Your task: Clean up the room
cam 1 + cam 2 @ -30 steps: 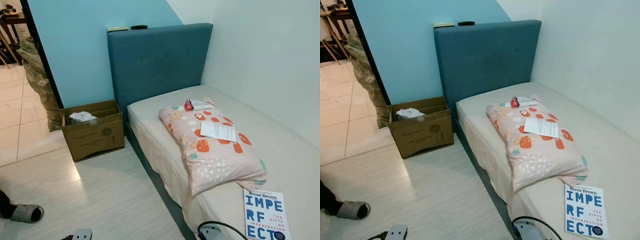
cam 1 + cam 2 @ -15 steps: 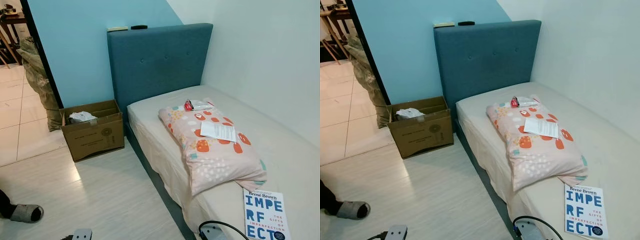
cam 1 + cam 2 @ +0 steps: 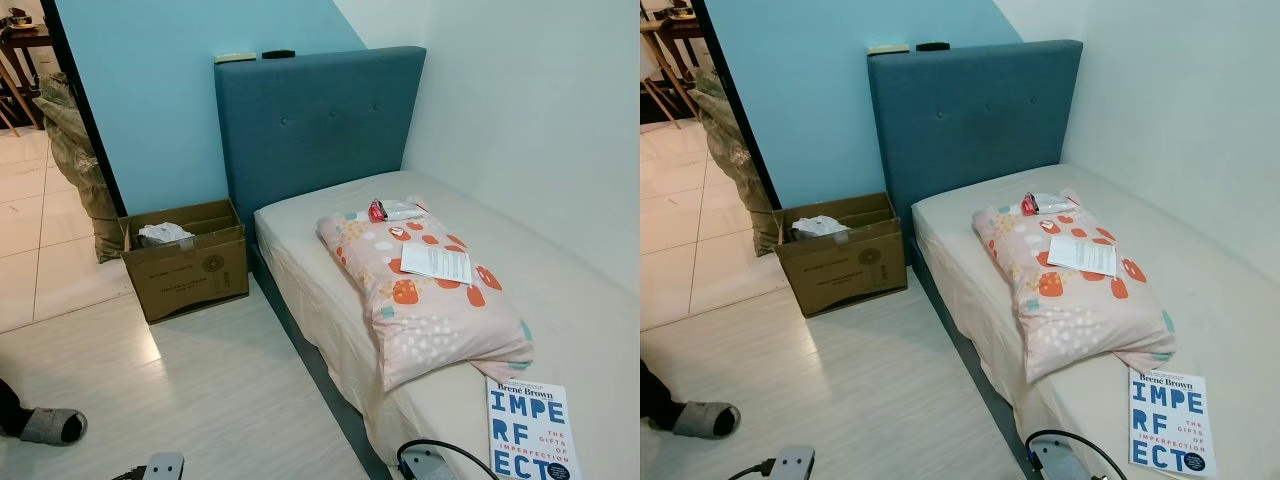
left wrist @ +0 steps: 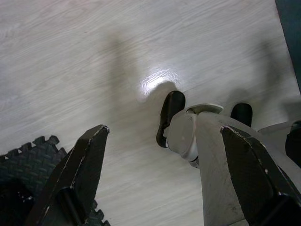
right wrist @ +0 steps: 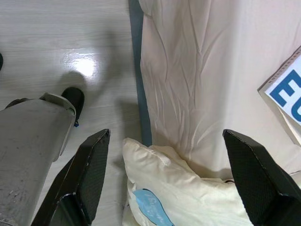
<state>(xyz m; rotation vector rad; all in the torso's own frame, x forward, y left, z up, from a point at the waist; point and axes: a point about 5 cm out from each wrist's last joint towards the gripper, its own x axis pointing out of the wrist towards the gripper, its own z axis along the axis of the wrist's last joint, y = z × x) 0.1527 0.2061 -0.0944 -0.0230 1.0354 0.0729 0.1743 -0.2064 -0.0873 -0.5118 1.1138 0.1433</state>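
Both grippers hang low with fingers spread wide, holding nothing. The right gripper (image 5: pixel 164 174) is nearer the bed (image 3: pixel 600 330), where the book (image 3: pixel 532 430) lies flat by the pillow (image 3: pixel 430 310).

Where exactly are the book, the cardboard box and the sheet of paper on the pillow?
book (image 3: pixel 1170 422), right eye view, middle of its white cover.
cardboard box (image 3: pixel 190 275), left eye view, its front wall.
sheet of paper (image 3: pixel 436 263), left eye view, centre of the page.
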